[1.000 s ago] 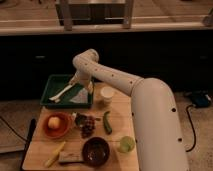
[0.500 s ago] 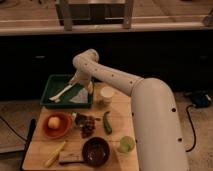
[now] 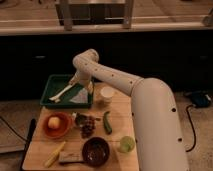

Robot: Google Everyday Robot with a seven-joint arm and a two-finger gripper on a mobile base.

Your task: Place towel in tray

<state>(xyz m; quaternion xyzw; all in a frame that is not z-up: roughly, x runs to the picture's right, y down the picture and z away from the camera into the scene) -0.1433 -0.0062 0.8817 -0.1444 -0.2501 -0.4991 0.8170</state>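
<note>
The towel (image 3: 74, 95) already lies inside the tray (image 3: 52, 83); the tool (image 3: 80, 83) hovers above it, remaining only to withdraw

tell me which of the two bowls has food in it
The orange bowl at the table's left holds a round yellowish fruit. The dark bowl near the front edge looks empty. The gripper is over the green tray.
</note>
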